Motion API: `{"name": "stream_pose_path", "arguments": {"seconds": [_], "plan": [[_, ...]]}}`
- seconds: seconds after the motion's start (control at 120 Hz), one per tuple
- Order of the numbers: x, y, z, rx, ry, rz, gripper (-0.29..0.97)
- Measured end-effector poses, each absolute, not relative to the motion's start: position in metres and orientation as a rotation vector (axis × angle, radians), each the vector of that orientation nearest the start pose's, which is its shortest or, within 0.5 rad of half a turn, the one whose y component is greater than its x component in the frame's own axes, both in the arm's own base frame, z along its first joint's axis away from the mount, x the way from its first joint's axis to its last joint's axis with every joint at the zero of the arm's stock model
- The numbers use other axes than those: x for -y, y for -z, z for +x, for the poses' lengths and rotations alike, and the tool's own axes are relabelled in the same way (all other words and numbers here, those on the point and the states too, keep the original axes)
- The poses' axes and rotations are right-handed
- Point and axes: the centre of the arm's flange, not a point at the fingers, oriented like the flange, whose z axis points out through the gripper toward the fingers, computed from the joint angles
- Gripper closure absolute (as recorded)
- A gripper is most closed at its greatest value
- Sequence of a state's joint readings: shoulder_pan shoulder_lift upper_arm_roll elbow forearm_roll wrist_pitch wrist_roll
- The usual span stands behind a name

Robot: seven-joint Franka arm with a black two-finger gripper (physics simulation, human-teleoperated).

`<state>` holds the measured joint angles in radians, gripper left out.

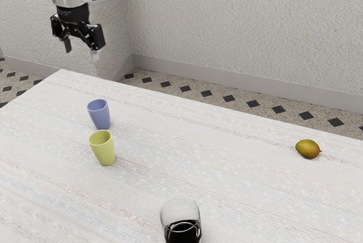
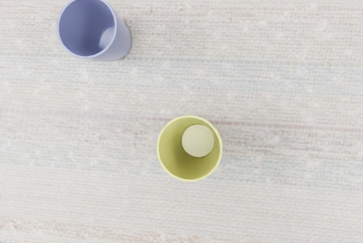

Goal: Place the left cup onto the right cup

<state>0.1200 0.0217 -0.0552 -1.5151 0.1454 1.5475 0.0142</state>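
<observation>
Two cups stand upright and close together on the pale wooden table (image 1: 227, 163). The blue cup (image 1: 98, 113) is the farther one, and the yellow-green cup (image 1: 102, 147) stands just in front of it. My gripper (image 1: 81, 53) hangs high above the table's far left corner, well above and behind both cups, open and holding nothing. Looking straight down in the wrist view, the yellow-green cup (image 2: 189, 147) sits almost under my hand, with the blue cup (image 2: 91, 27) off to one side; both are empty.
A mango (image 1: 307, 149) lies far off at the exterior view's right. A clear glass with dark liquid (image 1: 181, 221) stands near the table's front edge. Bare table stretches between the cups and the mango.
</observation>
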Motion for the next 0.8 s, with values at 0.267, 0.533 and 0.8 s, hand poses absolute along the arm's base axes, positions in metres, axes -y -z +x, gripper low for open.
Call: {"name": "stream_pose_path", "arguments": {"seconds": [0.267,0.533,0.8], "plan": [[-0.062,-0.590,0.591,0.075,-0.008,-2.984,0.00],[-0.107,-0.522,0.609,0.149,-0.040,-2.994,0.00],[-0.119,-0.466,0.620,0.144,-0.010,-3.012,0.00]]}}
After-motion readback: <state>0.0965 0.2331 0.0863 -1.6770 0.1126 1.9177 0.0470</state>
